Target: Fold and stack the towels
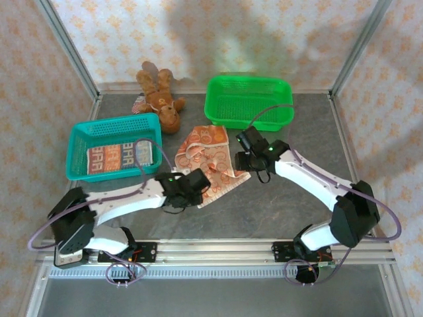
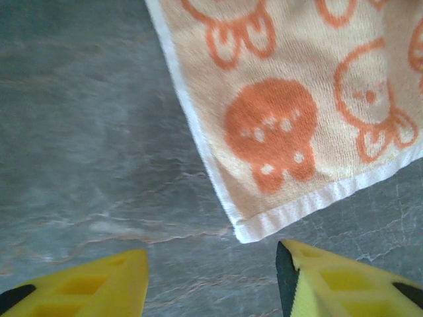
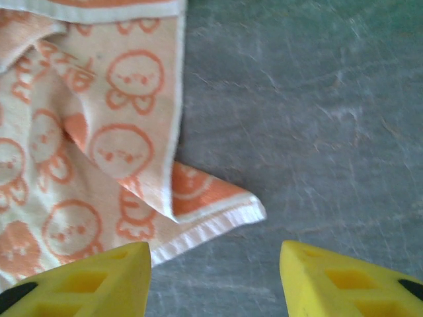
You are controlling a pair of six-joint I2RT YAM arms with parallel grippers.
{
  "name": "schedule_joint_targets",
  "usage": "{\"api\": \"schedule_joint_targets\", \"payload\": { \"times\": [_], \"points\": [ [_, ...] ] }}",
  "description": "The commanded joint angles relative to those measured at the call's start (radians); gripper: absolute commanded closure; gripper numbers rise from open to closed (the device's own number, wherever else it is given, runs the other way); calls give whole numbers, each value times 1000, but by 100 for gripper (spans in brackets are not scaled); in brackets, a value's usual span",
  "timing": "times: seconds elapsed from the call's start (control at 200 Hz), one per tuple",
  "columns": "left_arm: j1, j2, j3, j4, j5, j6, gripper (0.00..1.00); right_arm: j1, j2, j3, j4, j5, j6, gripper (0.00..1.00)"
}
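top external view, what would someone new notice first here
A crumpled orange-and-cream printed cloth towel lies mid-table, with the left gripper and right gripper at either side of it. Behind it sit a bright green plastic basket and a brown teddy bear; at left, a teal plastic basket holds a folded orange-and-grey patterned towel.

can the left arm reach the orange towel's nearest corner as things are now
Probably yes: the left pincer hangs open just short of that corner of the orange towel, bare table between them.

Nubby terry-cloth orange towel (image 2: 297, 132) on matt, veined stone-look table (image 2: 86, 165)
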Motion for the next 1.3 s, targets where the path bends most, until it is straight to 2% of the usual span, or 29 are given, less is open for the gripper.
{"api": "schedule_joint_targets", "payload": {
  "times": [0.0,0.415,0.576,0.711,0.906,1.026,1.191,1.291],
  "points": [
    [-31,89,70,32,-63,-69,49,-22,-70,-48,60,45,37,46],
    [-46,308,110,-25,-98,-83,59,-34,-105,-86,64,24,25,46],
    [-44,262,58,-90,-137,-89,60,-34,-101,-91,65,12,24,46],
    [-36,173,14,-173,-198,-85,60,-34,-80,-93,52,-55,9,47],
    [-26,111,-43,-112,-181,-55,55,-9,-79,-183,93,-133,15,52],
    [-26,90,-29,-84,-161,-47,54,27,-74,-216,109,-96,34,52],
    [-27,63,-49,31,-109,-40,49,31,-47,-236,139,-109,55,53],
    [-28,104,-46,63,-98,-44,51,34,-28,-240,147,-107,57,53]
  ]
}}
